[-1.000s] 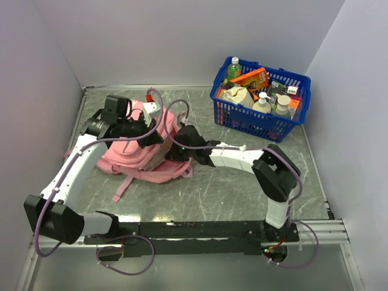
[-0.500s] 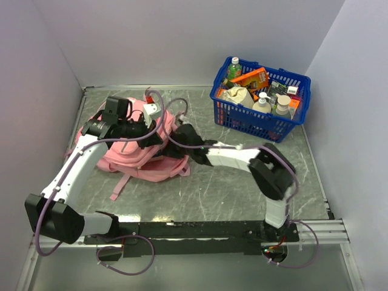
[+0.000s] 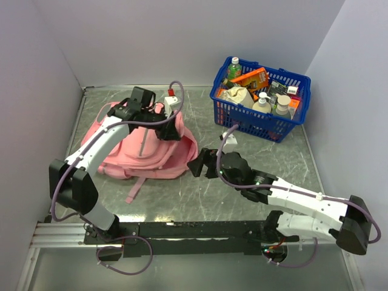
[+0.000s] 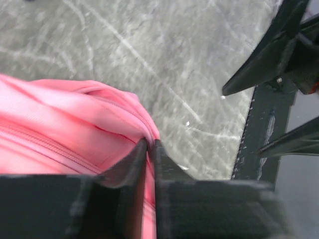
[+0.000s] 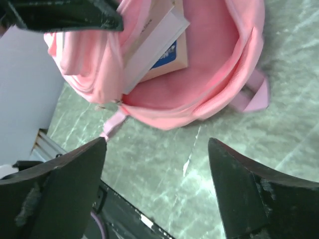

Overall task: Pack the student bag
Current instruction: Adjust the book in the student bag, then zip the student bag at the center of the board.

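The left gripper (image 4: pixel 148 145) pinches the rim fabric of the pink student bag (image 3: pixel 142 151), which lies on the left side of the table (image 3: pixel 182 203). The right gripper (image 5: pixel 157 149) is spread wide and empty just beside the bag's mouth, with a book (image 5: pixel 159 45) inside. One item seems packed, so next it should probably move the right gripper back to the pink bag.

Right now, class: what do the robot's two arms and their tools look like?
The left arm and right arm have white tubular links between bulky black joints. A mauve cable loops along each. The left tool and right tool are black, each with two flat, wedge-shaped fingers. No markings are readable.
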### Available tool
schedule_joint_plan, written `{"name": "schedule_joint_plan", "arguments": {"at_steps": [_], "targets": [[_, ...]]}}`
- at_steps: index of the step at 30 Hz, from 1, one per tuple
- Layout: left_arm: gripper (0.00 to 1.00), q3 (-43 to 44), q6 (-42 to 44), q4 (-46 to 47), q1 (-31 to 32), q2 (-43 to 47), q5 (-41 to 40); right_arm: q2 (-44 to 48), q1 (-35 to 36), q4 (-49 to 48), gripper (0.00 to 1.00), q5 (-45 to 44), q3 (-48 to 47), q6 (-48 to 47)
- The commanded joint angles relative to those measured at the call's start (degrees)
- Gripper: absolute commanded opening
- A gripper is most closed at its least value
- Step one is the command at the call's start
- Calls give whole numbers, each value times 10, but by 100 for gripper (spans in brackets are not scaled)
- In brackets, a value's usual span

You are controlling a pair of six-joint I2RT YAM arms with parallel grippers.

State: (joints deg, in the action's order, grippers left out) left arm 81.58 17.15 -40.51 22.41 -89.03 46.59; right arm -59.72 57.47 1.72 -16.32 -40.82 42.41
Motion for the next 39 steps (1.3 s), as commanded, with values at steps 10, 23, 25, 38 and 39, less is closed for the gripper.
{"name": "schedule_joint_plan", "arguments": {"at_steps": [10, 23, 25, 38, 39], "targets": [[39, 53, 99, -106, -112, 94, 54, -208, 137, 105, 64, -38, -145, -87], [39, 54, 263, -295, -223, 98, 132, -468, 158, 98, 57, -105, -366, -169], [38, 50, 274, -302, -241, 95, 132, -486, 157, 89, 58, -117, -373, -175], [38, 50, 305, -308, -287, 118, 149, -518, 150, 65, 59, -193, -371, -157], [38, 59, 310, -316, -290, 115, 149, -523, 148, 57, 59, -192, -371, -157]]}}
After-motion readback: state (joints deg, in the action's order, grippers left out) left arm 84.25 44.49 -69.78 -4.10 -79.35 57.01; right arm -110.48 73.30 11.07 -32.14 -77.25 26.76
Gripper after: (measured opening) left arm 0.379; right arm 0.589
